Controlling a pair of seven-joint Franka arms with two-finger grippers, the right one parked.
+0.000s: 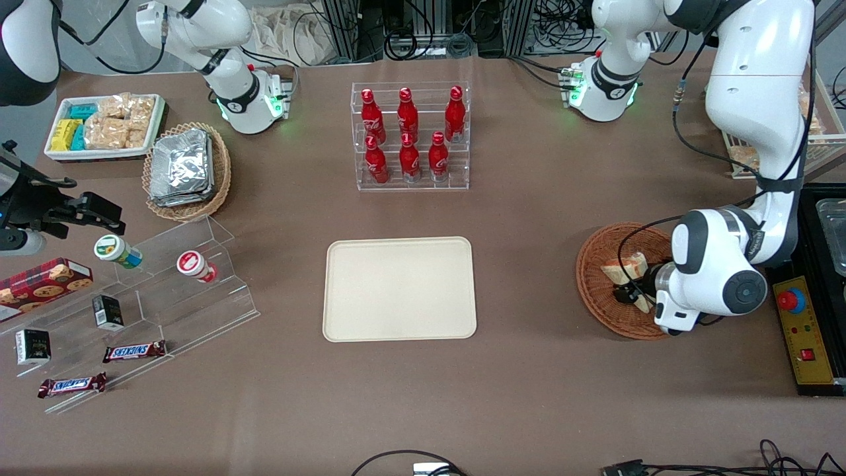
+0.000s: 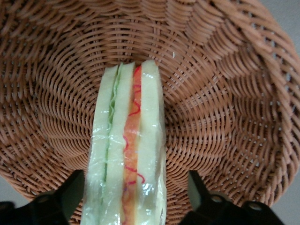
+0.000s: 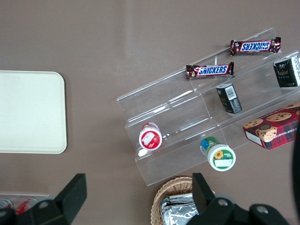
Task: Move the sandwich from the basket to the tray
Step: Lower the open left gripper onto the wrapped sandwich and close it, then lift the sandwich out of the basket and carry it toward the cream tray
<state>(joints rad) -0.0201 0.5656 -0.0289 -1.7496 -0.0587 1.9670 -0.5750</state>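
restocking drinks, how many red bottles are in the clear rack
6. Three stand on the upper step and three on the lower step, nearer the front camera. None look hidden. The hand is down in the basket at the sandwich, fingers open either side.

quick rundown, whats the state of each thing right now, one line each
sandwich: wrapped in clear film, standing on edge in the basket, between the open fingers, not gripped.
basket: upright on the table, holding the sandwich.
tray: flat on the table, nothing on it.
gripper: open, lowered into the basket, a finger either side of the sandwich.
red bottles: upright in the clear rack, capped.
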